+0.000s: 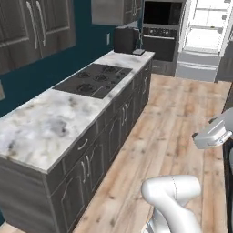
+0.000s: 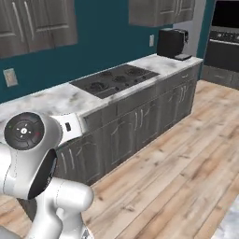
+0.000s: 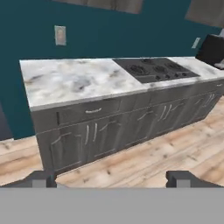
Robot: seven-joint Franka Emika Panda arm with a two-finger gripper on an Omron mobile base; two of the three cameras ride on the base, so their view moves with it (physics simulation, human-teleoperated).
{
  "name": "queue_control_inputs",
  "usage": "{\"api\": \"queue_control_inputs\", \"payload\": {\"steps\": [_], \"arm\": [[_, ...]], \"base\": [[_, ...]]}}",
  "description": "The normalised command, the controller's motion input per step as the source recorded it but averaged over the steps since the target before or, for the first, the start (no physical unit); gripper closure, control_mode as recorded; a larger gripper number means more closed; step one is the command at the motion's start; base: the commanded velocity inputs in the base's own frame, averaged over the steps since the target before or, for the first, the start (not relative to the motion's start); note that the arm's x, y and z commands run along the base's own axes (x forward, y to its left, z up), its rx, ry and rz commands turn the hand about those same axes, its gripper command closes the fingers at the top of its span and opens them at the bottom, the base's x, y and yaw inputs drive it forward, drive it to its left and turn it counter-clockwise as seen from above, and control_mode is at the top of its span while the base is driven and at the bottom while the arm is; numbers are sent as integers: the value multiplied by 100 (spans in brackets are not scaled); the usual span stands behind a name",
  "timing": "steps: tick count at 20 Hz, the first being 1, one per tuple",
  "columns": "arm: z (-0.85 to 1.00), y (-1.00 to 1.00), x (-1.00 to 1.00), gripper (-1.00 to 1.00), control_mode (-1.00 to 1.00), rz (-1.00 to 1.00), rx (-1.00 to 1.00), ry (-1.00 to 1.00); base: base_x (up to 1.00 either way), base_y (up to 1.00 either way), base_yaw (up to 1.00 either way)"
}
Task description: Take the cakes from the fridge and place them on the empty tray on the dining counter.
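A long cabinet run (image 1: 104, 136) of dark grey wood-grain doors with slim curved metal handles is being shown along a flat teal wall (image 1: 54, 68). It is being topped by a smooth white-grey veined marble slab (image 1: 50, 120) with a squared edge. A flat black rectangular stovetop (image 1: 94, 79) with four round burners is being seen set flush into the marble, and a boxy black appliance (image 1: 125, 40) is standing at the far end of the slab. The floor is being rendered in long light-brown wooden planks (image 1: 168, 136).

At the far end of the room, the tall grey steel fridge (image 1: 205, 41) is being shown with its upper doors open, a bright white shelved interior above grey drawer fronts; the cakes cannot be made out at this distance. A black built-in oven and microwave (image 1: 158, 32) is standing just beside it.

In the hand view, the gripper (image 3: 112, 178) is being held with its two small dark square finger tips (image 3: 40, 178) spread wide apart, nothing between them, facing the cabinet fronts.
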Motion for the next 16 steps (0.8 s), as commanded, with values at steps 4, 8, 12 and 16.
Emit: {"api": "queue_control_inputs", "payload": {"steps": [4, 8, 12, 16], "arm": [[0, 0, 0, -100, 100, 0, 0, 0], [0, 0, 0, -100, 100, 0, 0, 0], [0, 0, 0, -100, 100, 0, 0, 0], [0, 0, 0, -100, 100, 0, 0, 0]], "base": [[95, 4, -58], [94, 16, -45], [100, 20, -38], [100, 14, -22]]}}
